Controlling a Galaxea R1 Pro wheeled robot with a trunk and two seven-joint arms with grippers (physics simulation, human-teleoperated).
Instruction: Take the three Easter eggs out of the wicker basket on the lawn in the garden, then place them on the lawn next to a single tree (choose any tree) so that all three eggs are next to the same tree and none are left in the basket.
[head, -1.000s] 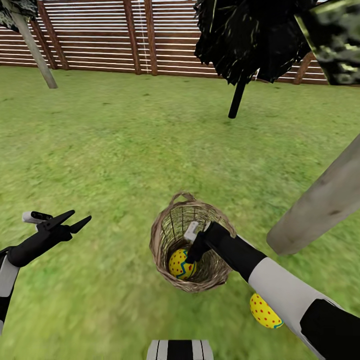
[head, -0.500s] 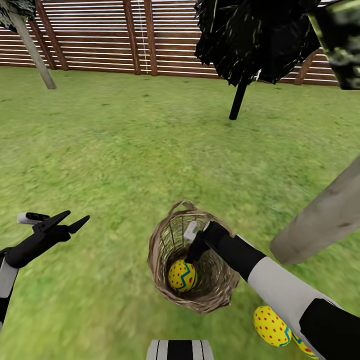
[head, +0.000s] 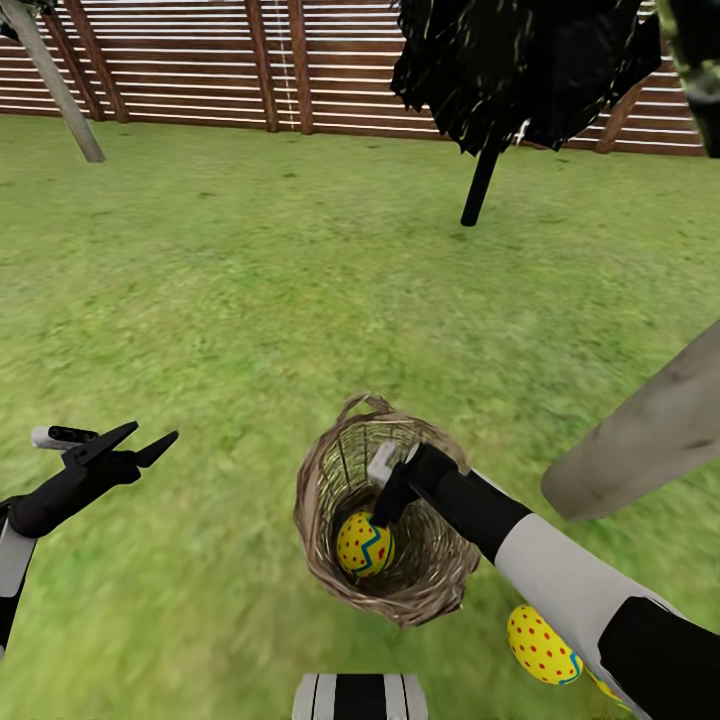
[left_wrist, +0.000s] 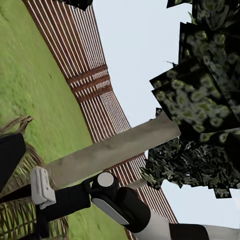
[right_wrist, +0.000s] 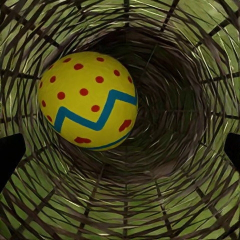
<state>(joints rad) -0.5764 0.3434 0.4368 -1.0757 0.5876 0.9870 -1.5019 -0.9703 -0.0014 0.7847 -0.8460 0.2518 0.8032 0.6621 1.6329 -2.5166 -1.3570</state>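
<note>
Easter egg (head: 364, 543) is left at the wicker basket (head: 318, 470) bottom, two other eggs already laid on the lawn (head: 250, 290) by the tree (head: 640, 435); right gripper (head: 383, 505), jaws spread, is poised inside and needs lowering and closing; left gripper (head: 150, 440) is held open.

A black-trunked tree (head: 478, 188) stands before the slatted wooden fence (head: 200, 70).

Legible text, labels, brands, numbers, signs: none. The yellow Easter egg (right_wrist: 88, 101) in the brown open-weave wicker basket (head: 320, 480) carries only a blue zigzag band and red dots, no lettering.
</note>
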